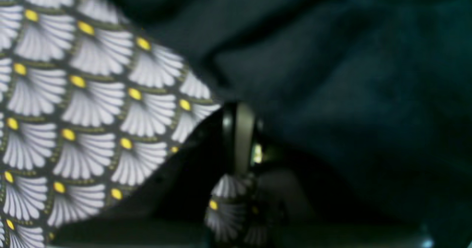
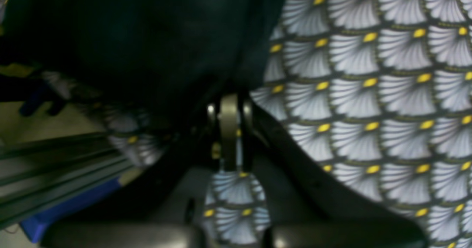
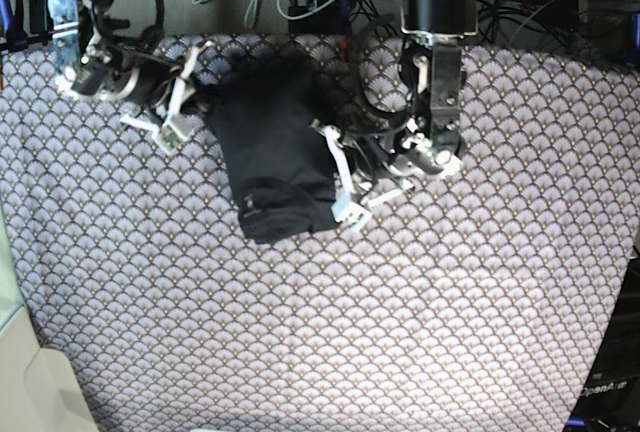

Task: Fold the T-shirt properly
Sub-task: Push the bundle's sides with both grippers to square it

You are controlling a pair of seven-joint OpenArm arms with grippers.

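Observation:
The black T-shirt (image 3: 275, 152) lies folded into a narrow bundle on the patterned tablecloth (image 3: 400, 302), at the back centre of the base view. My left gripper (image 3: 322, 150) is at the shirt's right edge. In the left wrist view its jaws (image 1: 239, 111) look closed on the edge of the dark fabric (image 1: 332, 74). My right gripper (image 3: 208, 102) is at the shirt's upper left corner. In the right wrist view its jaws (image 2: 229, 98) look closed on the hem of the black cloth (image 2: 147, 37). The white tag is visible near the shirt's front left end.
The fan-patterned tablecloth (image 1: 73, 111) covers the whole table. Cables and arm bases (image 3: 430, 2) stand along the back edge. A blue part and metal rails (image 2: 66, 200) show beyond the table's side in the right wrist view.

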